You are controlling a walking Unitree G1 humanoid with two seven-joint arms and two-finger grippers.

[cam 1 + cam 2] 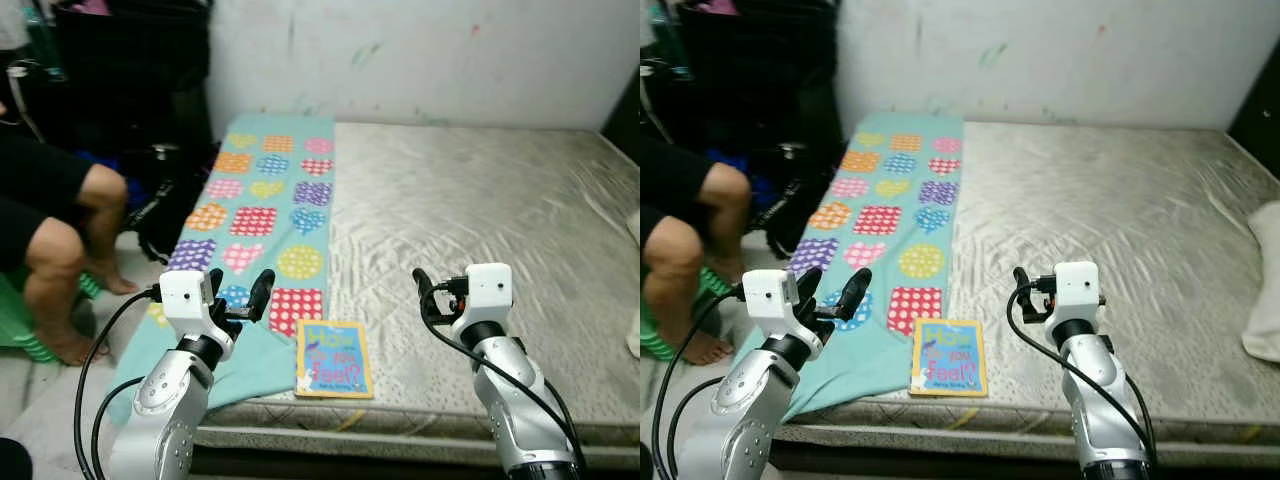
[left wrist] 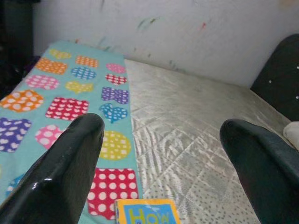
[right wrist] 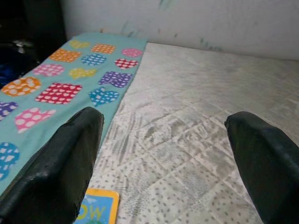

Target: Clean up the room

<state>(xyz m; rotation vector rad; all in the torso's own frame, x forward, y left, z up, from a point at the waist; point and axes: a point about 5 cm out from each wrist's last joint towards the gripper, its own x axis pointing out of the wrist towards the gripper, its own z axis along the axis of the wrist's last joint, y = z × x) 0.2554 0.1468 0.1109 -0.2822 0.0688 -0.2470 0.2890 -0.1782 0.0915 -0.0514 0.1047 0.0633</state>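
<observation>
Mattress (image 1: pixel 480 200) of grey quilted fabric, sheen on the stitched diamonds, lies low against a scuffed white wall (image 1: pixel 420 50). Along its left side we see a teal blanket (image 1: pixel 262 200), soft and flat, printed with polka-dot hearts, squares and circles in orange, pink, purple, yellow and red; its near end drapes over the mattress edge.

We note a thin, round-cornered picture book (image 1: pixel 334 358) with a light blue cover, yellow border and large yellow and pink lettering. It lies flat, face up, near the front edge of the mattress, just beside the blanket's right edge, between our two arms.

Our left gripper (image 1: pixel 240 295) is raised over the near end of the blanket, left of the book and apart from it. Its glossy black fingers (image 2: pixel 65 172) stand wide apart, holding nothing. Our right gripper (image 1: pixel 425 290) is raised over bare quilting, right of the book and well apart from it. In the right wrist view its fingers (image 3: pixel 60 172) are likewise spread, with nothing between them.

At the right edge of the bed lies a white pillow (image 1: pixel 1265 285), only partly visible. At far left a person's bare legs (image 1: pixel 55 260) rest on the floor, one foot by something green striped (image 1: pixel 20 320), in front of dark bags (image 1: pixel 130 90).
</observation>
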